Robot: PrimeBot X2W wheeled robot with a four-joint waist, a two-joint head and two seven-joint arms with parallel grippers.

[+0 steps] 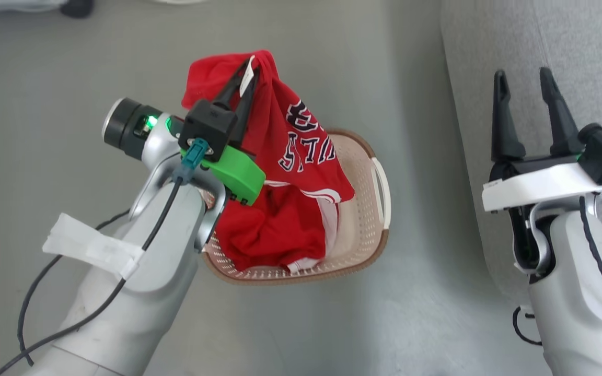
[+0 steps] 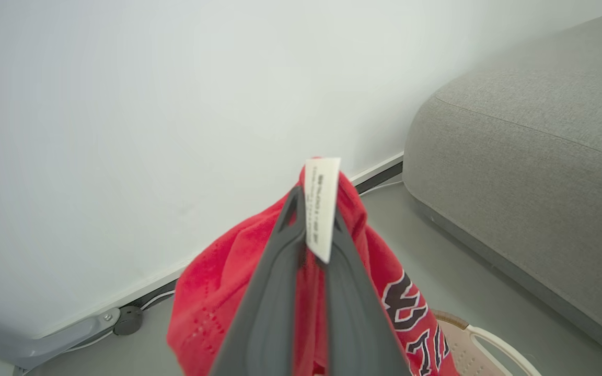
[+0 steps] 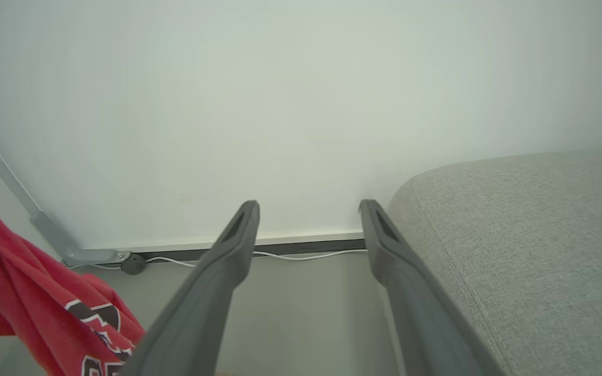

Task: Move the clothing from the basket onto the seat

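The left gripper pinches the bright red, white-striped fabric clothing, which hangs down into the cream perforated plastic basket. The grey upholstered seat lies rightward, beside the wide-spread empty right gripper.

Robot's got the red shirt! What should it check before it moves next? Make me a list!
1. The left gripper is shut on the red garment: ok, pinched beside the white label.
2. The garment hangs free of the basket: not ok, its lower folds lie inside.
3. The right gripper is out of the way: ok, open and apart from the cloth.
4. The seat is in sight on the robot's right: ok.
5. Anything more hidden under those folds: cannot tell.
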